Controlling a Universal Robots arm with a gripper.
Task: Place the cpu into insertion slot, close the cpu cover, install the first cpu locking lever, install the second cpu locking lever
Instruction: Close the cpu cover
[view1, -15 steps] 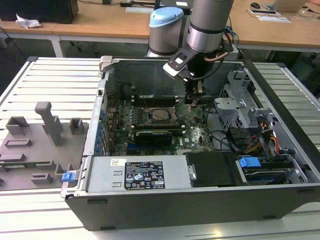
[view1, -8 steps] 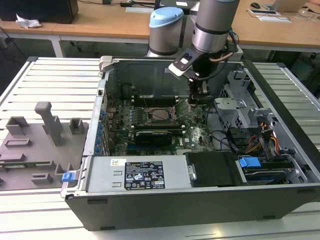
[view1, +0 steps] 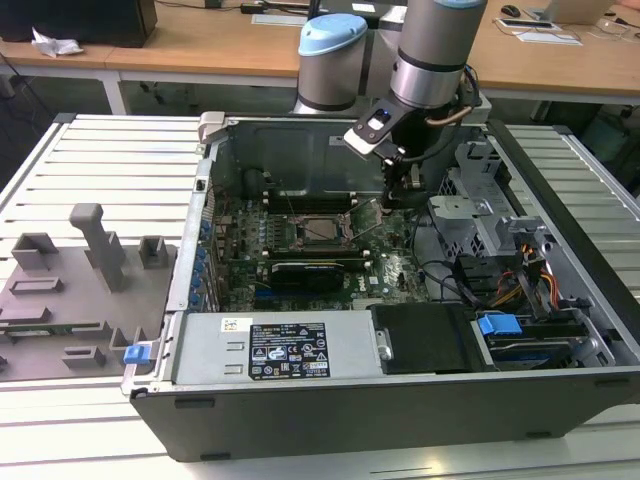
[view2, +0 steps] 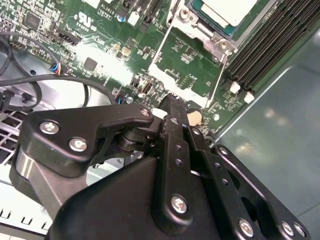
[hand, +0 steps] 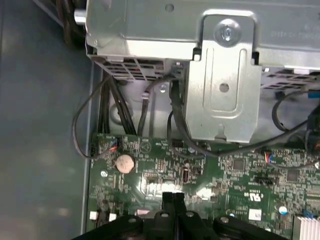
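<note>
Gripper (view2: 172, 106) pinched tight, nothing between its tips, low over green board (view2: 190, 65) near insertion slot (view1: 322, 231). Cpu (view2: 227, 9) sits in insertion slot. Two thin wire levers (view2: 164, 42) beside it.

Case (view1: 350, 412) open on top. Gripper (view1: 399, 198) hangs in a tight gap: metal drive cage (view1: 472, 205) close on the exterior view's right, two raised wire levers (view2: 160, 40) toward the insertion slot (view1: 322, 230). Black cables (hand: 120, 110) cross the board (hand: 225, 175) edge.
</note>
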